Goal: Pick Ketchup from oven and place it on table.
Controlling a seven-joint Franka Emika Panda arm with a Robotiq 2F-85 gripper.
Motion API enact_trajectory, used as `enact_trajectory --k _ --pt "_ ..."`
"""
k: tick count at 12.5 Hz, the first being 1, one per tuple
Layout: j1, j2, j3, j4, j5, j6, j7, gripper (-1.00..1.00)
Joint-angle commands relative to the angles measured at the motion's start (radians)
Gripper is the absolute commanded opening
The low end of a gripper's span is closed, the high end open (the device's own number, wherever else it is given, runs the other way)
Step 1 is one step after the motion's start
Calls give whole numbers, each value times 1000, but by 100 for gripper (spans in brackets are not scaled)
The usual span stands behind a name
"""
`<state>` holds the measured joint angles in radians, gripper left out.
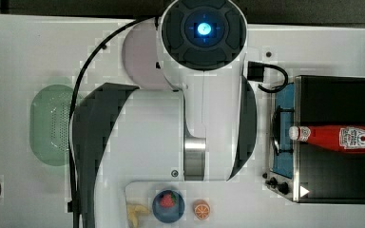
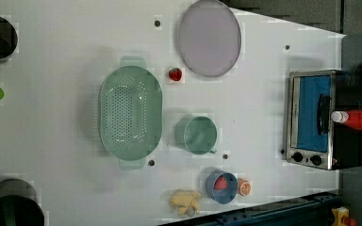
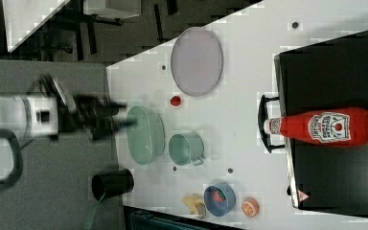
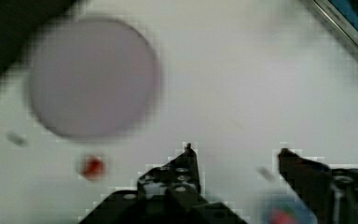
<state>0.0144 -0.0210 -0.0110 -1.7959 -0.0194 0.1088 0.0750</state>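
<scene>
The ketchup [image 1: 335, 137] is a red bottle with a white cap, lying on its side on top of the black oven [image 1: 332, 95], cap over the oven's front edge. The left view shows the ketchup [image 2: 358, 119] and the oven [image 2: 311, 117] with its blue glass door, and the right view shows the ketchup [image 3: 326, 127] too. In the wrist view my gripper [image 4: 237, 150] is open with nothing between its fingers, hovering over the white table [image 4: 223, 84], well away from the bottle. My arm [image 1: 171, 128] covers the table's middle in the top view.
A lilac plate [image 2: 209, 37] and a tiny red fruit [image 2: 175, 74] lie at the top of the left view. A green colander [image 2: 130, 117] and a green cup [image 2: 200, 135] stand mid-table. A blue bowl [image 2: 221, 187], an orange half [image 2: 244, 187] and a yellow item [image 2: 185, 201] sit along the lower edge.
</scene>
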Motion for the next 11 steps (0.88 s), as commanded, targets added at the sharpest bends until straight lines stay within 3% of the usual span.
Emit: enact_trajectory --k 1,2,3,7,11 --pt "-23 -360 0 -90 39 -238 -20 48" --pt "-23 -360 0 -91 39 -238 -20 85" --pt "-27 -356 -7 -92 35 -235 -20 100" --pt "-45 -311 -84 -92 33 -162 -20 100" --pt "-59 -191 -264 -92 32 -13 -20 100"
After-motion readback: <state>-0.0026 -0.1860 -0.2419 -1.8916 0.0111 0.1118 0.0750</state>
